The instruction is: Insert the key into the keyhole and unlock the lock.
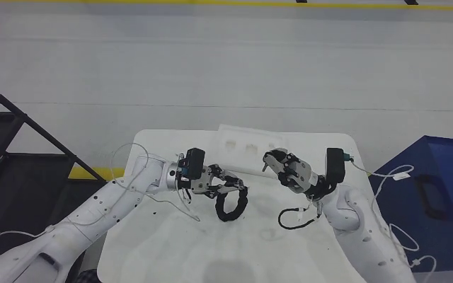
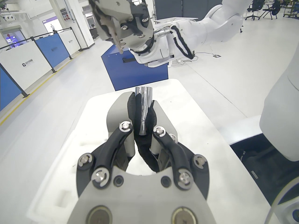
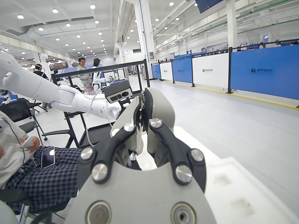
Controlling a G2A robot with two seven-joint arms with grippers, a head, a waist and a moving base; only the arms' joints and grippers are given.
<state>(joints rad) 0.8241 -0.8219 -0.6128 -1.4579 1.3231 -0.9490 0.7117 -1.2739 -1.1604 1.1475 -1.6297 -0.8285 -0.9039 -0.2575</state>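
1. Lock [image 2: 144, 99]: clamped in my left gripper [image 1: 228, 185] above the table [image 1: 177, 240]. Its chrome end is turned right, apparently to present it for the key.
2. Key [image 2: 116, 40]: pinched in my right gripper [image 3: 143, 99], blade protruding. It is clear of the lock and not yet inserted.

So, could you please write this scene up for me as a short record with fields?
left gripper: shut on the lock, over the table
lock: black cable loop with a shiny metal barrel, barrel end pointing toward the other arm
right gripper: shut on the key
key: blade sticking out past the fingers, clear of the lock
progress: key not yet in the keyhole
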